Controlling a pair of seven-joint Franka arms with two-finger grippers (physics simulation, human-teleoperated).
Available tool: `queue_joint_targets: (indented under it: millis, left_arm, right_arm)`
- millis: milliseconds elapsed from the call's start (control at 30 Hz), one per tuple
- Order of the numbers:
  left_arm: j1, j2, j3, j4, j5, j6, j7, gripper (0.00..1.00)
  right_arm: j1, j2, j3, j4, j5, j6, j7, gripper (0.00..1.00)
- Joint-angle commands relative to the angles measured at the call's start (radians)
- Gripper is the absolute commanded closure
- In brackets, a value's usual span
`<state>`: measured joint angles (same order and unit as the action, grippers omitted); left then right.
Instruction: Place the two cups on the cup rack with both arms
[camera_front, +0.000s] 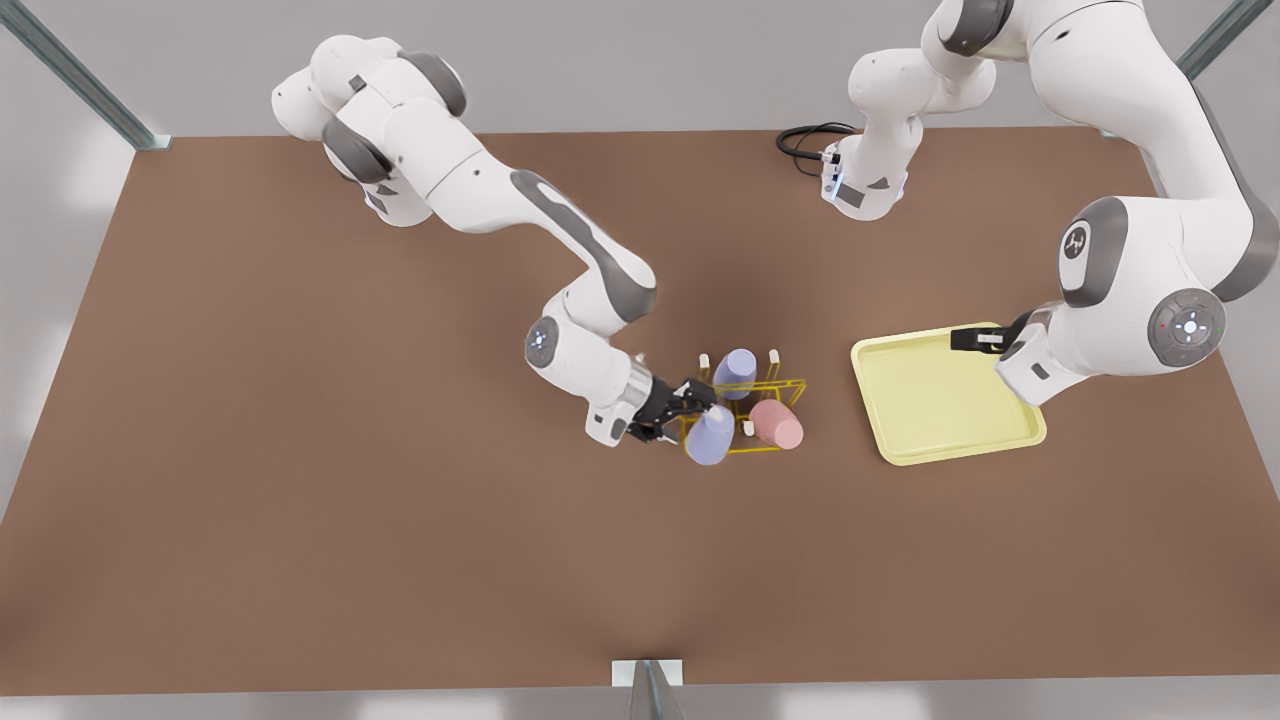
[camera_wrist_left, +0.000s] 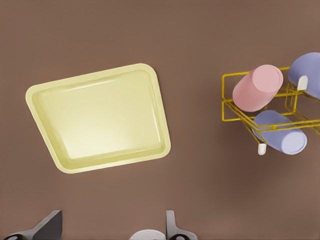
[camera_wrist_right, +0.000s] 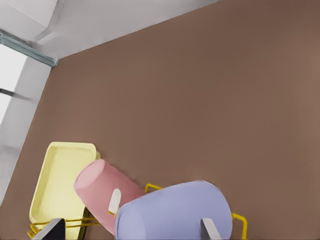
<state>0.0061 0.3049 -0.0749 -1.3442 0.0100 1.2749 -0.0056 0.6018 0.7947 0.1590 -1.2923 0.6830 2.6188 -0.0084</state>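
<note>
Now right hand (camera_front: 692, 404) open at lavender cup (camera_front: 709, 436), on rack (camera_front: 765, 385)

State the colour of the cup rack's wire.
Bright yellow wire on the small box-shaped cup rack, clearest in the left wrist view.

A plain brown bench (camera_front: 300, 450) carries everything. Near its middle stands the yellow wire cup rack (camera_front: 745, 415), resting directly on the surface. Well apart, toward the front view's right, a flat pale-yellow tray (camera_front: 930, 410) lies on the bench.
</note>
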Motion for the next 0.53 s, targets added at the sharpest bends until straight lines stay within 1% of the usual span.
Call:
queue_joint_targets:
  millis: [0,33,67,100,133,167,200,233,267,300,333,367,433,500]
  left_arm:
    - [0.000,-0.001,0.000,0.000,0.001,-0.003,0.033,0.00]
    - [0.000,-0.001,0.000,0.000,-0.001,-0.003,0.033,0.00]
    - [0.000,-0.001,0.000,0.000,-0.001,-0.003,0.033,0.00]
    - [0.000,-0.001,0.000,0.000,-0.001,-0.005,0.033,0.00]
    - [0.000,-0.001,0.000,0.000,-0.001,-0.005,0.033,0.00]
    - [0.000,-0.001,0.000,0.000,-0.001,-0.005,0.033,0.00]
    - [0.000,-0.001,0.000,0.000,-0.001,-0.005,0.033,0.00]
    - [-0.001,-0.001,0.000,0.000,-0.001,-0.006,0.033,0.00]
    - [-0.001,-0.001,0.000,0.000,-0.001,-0.006,0.033,0.00]
    - [-0.001,-0.001,0.000,0.000,-0.002,-0.006,0.033,0.00]
    - [-0.001,-0.001,0.000,0.000,-0.001,-0.008,0.033,0.00]
    - [-0.001,-0.001,0.000,0.000,-0.001,-0.008,0.033,0.00]
    - [0.000,-0.001,0.000,0.000,-0.001,-0.006,0.033,0.00]
    - [0.000,-0.001,0.000,0.000,-0.001,-0.008,0.033,0.00]
  right_arm:
    - [-0.054,-0.045,-0.029,-0.024,-0.051,-0.198,0.042,0.00]
    - [-0.135,-0.089,-0.129,-0.039,-0.107,-0.518,0.116,0.00]
    - [-0.172,-0.095,-0.240,-0.012,-0.305,-0.750,0.111,0.00]
    - [-0.256,-0.097,-0.296,-0.009,-0.405,-0.870,0.099,0.00]
    - [-0.294,-0.104,-0.346,-0.004,-0.545,-0.902,0.094,0.00]
    - [-0.306,-0.170,-0.363,0.008,-0.738,-0.928,0.050,0.00]
    - [-0.329,-0.235,-0.409,0.016,-0.763,-0.988,-0.108,0.00]
    - [-0.375,-0.290,-0.408,0.039,-0.769,-1.065,-0.163,0.00]
    - [-0.398,-0.397,-0.382,-0.007,-0.772,-1.126,-0.165,0.00]
    - [-0.453,-0.511,-0.326,-0.065,-0.772,-1.131,-0.157,0.00]
    - [-0.458,-0.564,-0.320,-0.097,-0.772,-1.138,-0.156,0.00]
    - [-0.476,-0.627,-0.294,-0.139,-0.772,-1.139,-0.156,0.00]
    - [-0.494,-0.680,-0.274,-0.180,-0.770,-1.140,-0.159,0.00]
    - [-0.498,-0.681,-0.274,-0.182,-0.770,-1.140,-0.159,0.00]
